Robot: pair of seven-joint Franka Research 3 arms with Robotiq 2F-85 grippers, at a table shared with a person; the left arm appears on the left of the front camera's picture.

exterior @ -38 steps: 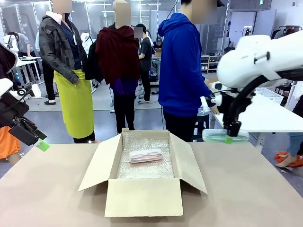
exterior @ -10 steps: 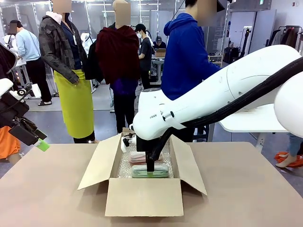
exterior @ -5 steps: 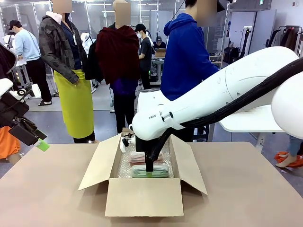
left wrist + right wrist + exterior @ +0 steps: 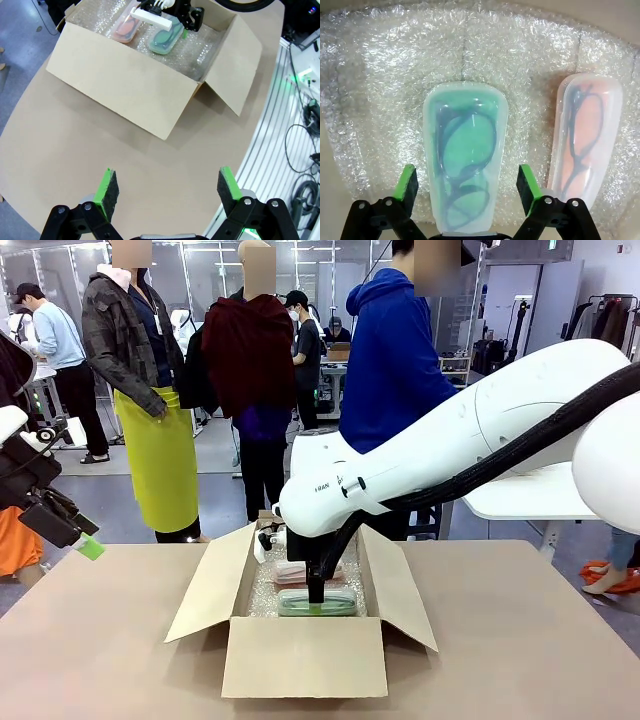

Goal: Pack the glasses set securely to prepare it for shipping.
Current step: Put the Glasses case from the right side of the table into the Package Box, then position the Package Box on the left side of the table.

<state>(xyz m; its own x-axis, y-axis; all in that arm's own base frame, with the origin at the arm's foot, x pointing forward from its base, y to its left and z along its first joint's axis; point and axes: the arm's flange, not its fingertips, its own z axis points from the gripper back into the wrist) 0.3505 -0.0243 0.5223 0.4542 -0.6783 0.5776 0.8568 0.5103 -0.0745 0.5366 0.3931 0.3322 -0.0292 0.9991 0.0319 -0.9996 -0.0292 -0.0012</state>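
Over bench's (image 4: 520, 640) left edge, left gripper (image 4: 167, 187) hanging wide open, empty, out of the right arm's way. Mid-bench, box (image 4: 303, 655) holding both cases flat on cushioning bubble wrap (image 4: 395, 75): pink case (image 4: 587, 145) lying toward far wall, mint case (image 4: 465, 150) toward near wall. Right gripper (image 4: 467, 182) straddling mint case, pads (image 4: 409, 181) wide, apart from it, likely just setting it down.

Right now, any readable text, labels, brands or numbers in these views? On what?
"FRAN": small print on the white link of the right arm, above the box; any further letters are too small to read.
Green sign high in the far background: too small to read.
Mint green case, pale pink case, cardboard box: no print visible.
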